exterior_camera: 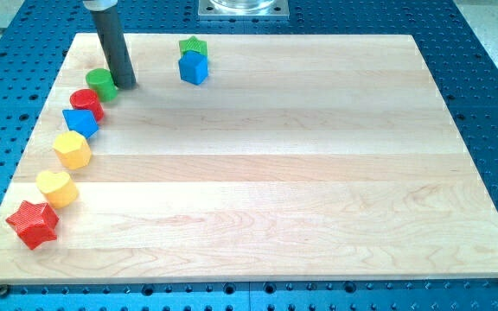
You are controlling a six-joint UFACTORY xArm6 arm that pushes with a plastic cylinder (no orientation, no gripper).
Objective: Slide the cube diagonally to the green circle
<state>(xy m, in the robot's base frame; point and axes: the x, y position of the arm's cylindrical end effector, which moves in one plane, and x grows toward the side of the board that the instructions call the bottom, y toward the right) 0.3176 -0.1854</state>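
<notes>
The blue cube [194,67] sits near the view's top, left of centre, touching a green star [193,46] just above it. The green circle [102,83] lies at the upper left of the board. My tip [128,85] rests on the board right beside the green circle, on its right side, and well left of the blue cube. The dark rod rises from the tip toward the view's top left.
A curved row of blocks runs down the left edge: a red circle [86,102], a blue block [81,122], a yellow hexagon [73,149], a yellow heart [57,187] and a red star [33,224]. The wooden board [301,173] lies on a blue perforated table.
</notes>
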